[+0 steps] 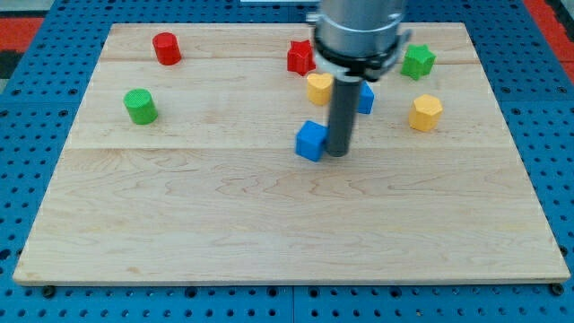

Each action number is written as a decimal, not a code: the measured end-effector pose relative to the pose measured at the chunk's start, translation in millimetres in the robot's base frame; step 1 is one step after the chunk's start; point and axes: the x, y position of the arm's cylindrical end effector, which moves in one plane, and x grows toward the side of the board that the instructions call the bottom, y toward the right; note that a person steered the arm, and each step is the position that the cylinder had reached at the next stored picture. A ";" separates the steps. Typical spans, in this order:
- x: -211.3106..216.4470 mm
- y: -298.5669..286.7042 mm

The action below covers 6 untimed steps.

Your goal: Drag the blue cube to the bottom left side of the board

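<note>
The blue cube (310,141) lies near the middle of the wooden board (224,224), a little toward the view's top. My tip (337,152) stands right beside the cube's right side, touching or almost touching it. The rod rises from there to the arm's grey housing at the view's top.
A red cylinder (166,48) and a green cylinder (140,106) stand at the upper left. A red star-like block (299,56), a yellow block (317,88), a second blue block (365,97) partly behind the rod, a yellow hexagonal block (426,112) and a green star-like block (417,61) lie at the upper right.
</note>
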 end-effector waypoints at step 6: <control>-5.1 -66.2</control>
